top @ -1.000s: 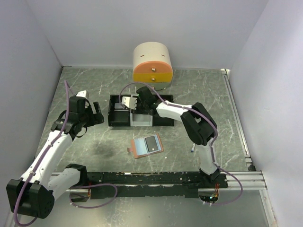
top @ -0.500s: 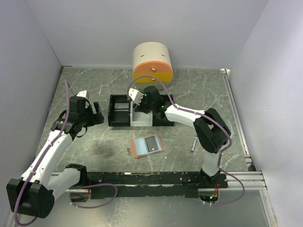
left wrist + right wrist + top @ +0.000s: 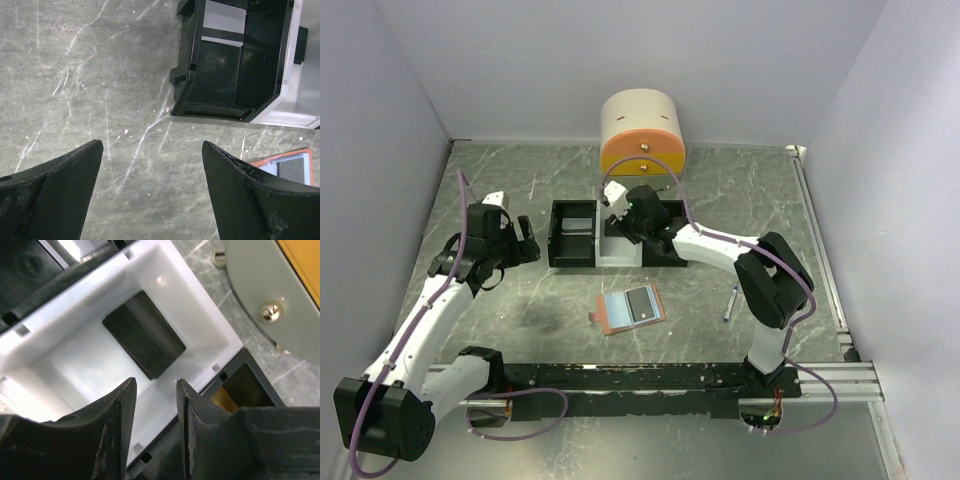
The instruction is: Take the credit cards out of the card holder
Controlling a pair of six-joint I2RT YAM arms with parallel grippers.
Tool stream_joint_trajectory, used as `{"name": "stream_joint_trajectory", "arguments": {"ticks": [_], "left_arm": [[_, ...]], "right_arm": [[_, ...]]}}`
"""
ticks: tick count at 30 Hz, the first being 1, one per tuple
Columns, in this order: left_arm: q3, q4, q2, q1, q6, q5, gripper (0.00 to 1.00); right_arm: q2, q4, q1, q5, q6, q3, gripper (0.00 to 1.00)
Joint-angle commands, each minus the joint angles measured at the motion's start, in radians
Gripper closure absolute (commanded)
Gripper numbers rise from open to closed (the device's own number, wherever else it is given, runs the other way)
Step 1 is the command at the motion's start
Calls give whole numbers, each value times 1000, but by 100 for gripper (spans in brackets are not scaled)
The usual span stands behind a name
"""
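Note:
The tan card holder [image 3: 630, 308] lies open on the table, light blue lining up, with a dark card [image 3: 640, 302] in its right half; its corner [image 3: 295, 161] also shows in the left wrist view. A black card [image 3: 144, 341] lies flat in the white tray compartment [image 3: 60, 347]. An orange-gold card [image 3: 225, 401] shows in the black compartment beside it. My right gripper [image 3: 617, 200] [image 3: 156, 385] hovers over the white compartment, open by a narrow gap with nothing between the fingers. My left gripper [image 3: 510, 240] [image 3: 152, 150] hangs wide open over bare table, left of the trays.
The black-and-white trays [image 3: 670, 255] [image 3: 187, 82] sit mid-table; a pale grey flat piece [image 3: 577, 225] [image 3: 225, 17] lies in the left black compartment. A cream and orange drawer box [image 3: 642, 133] stands behind them, its brass knob [image 3: 270, 311] near my right gripper. A pen [image 3: 730, 303] lies at the right.
My right gripper has moved from over the left black compartment to the right and back toward the drawer box, and its jaws have narrowed. The left arm has not moved.

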Motion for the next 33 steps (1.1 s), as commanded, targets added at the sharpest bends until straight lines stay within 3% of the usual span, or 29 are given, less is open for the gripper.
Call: {"name": "stream_joint_trajectory", "arguments": {"ticks": [1, 8, 13, 16, 19, 21, 24, 26, 29, 33], "left_arm": [[5, 23, -1, 7, 14, 27, 8], [3, 24, 1, 7, 17, 38, 8], [-1, 42, -10, 7, 34, 77, 7], [-17, 82, -29, 7, 55, 170, 6], [-35, 126, -38, 7, 67, 268, 8], [-55, 178, -48, 7, 0, 331, 9], [-113, 306, -66, -1, -82, 486, 12], [-143, 371, -68, -41, -124, 536, 14], [-181, 417, -78, -183, -144, 430, 14], [-218, 474, -30, -364, -164, 304, 14]], "right_arm": [[-52, -14, -3, 91, 4, -48, 62], [-72, -23, -7, 137, -18, -83, 62], [-144, -21, -6, -19, 81, -76, 60], [-241, 25, -4, -116, 210, -119, 58], [-347, 93, -6, -149, 443, -202, 56], [-404, 78, -6, -138, 668, -265, 56], [-489, 49, 2, -207, 872, -365, 59], [-559, 57, 31, -188, 978, -466, 62], [-661, 47, 56, -146, 1074, -608, 61], [-684, -76, 56, -117, 1073, -654, 60]]}}
